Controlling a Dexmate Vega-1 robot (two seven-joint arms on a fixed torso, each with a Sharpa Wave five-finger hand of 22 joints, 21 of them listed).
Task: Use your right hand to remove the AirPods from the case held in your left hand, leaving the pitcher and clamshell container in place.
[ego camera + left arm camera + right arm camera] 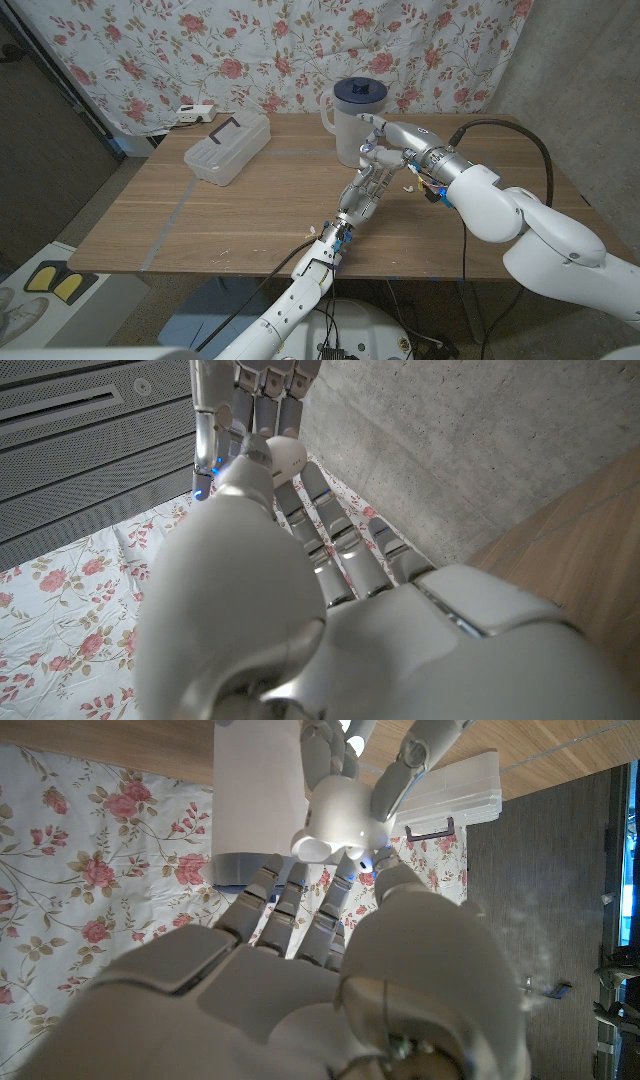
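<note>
Head view: above the wooden table [200, 225], the left hand [362, 195] holds the case up in front of the pitcher [356, 120]; the right hand [385, 150] reaches its fingers down onto it. The clamshell container [228, 148] sits far left. The extraction step seems underway.

Left wrist view: the left hand's [300, 590] fingers wrap the white case [285, 457].

Right wrist view: the right hand's [330, 970] fingers close around the open case [335, 820]; whether they pinch an AirPod, I cannot tell. Next comes a straight lift.

This looks like a makeshift robot test room rather than a home. A wooden tabletop [230, 225] stands before a flowered cloth [150, 45] hung as a backdrop, with a bare concrete wall [570, 70] at the far right. A white power strip [193, 114] lies at the far left edge, and cables [500, 125] trail from the robot's arm.
</note>
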